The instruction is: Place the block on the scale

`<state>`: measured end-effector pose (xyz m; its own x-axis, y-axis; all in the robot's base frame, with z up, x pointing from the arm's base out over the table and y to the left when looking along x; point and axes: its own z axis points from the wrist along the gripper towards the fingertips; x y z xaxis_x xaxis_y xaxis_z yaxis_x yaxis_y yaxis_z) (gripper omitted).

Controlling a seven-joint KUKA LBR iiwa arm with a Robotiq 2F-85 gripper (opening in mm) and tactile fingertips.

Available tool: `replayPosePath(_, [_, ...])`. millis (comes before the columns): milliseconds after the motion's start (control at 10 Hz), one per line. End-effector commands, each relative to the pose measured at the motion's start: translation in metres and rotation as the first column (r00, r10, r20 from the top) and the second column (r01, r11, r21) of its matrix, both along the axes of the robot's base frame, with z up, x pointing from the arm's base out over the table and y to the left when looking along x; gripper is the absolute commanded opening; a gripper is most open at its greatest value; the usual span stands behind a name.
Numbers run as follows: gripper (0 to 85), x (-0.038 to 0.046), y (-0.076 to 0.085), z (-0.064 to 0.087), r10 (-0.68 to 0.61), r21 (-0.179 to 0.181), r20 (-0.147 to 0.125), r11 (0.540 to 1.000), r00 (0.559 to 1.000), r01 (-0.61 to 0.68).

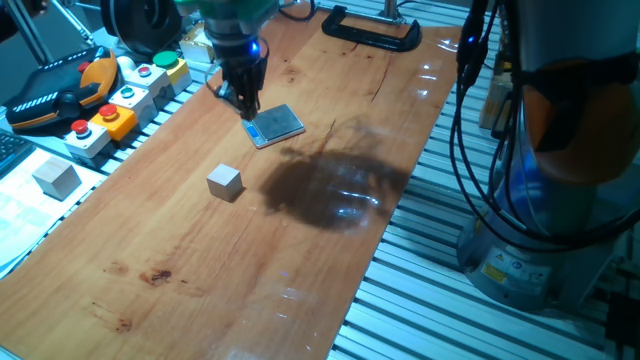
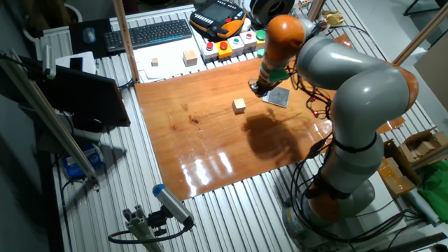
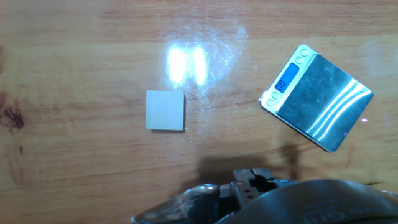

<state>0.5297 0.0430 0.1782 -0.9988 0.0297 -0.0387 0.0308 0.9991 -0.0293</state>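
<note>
I read this as the very start of the job, the approach before any pickup: the wooden bench [image 1: 200, 260] carries both task things and nothing is grasped yet. My arm [image 2: 350, 91] reaches over the far part of the bench, and its gripper [image 1: 243, 100] hangs at the scale's near corner in one fixed view, well above the wood. The scale [image 1: 276, 124] lies flat on the bench with its shiny top plate bare; nothing rests on it, and its small blue display shows at one end in the hand view. The block [image 1: 225, 182] sits on the wood on its own, apart from the scale, on the side away from the black clamp [image 1: 371, 33] at the bench's far edge; in the hand view the block [image 3: 165, 111] is left of the scale [image 3: 316, 96] with a bright glare patch between them. The fingers are closed, though the fixed views show them small, and the hand view shows only dark hardware at its lower edge. My next move, as I judge it, calls for shifting from the scale toward the block, centring over it, squaring to its faces, opening, descending and closing. There are no containers on the bench.
</note>
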Motion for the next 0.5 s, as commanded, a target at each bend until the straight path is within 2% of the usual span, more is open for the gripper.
replayPosePath(0, [0.7, -0.0006, 0.003, -0.003, 0.002, -0.014, 0.001, 1.000, 1.000, -0.002])
replayPosePath(200, [0.7, 0.0005, 0.006, -0.010, 0.030, -0.056, 0.002, 0.998, 1.000, -0.030])
replayPosePath(400, [0.7, 0.0038, 0.007, -0.015, 0.009, -0.060, 0.020, 0.998, 1.000, -0.007])
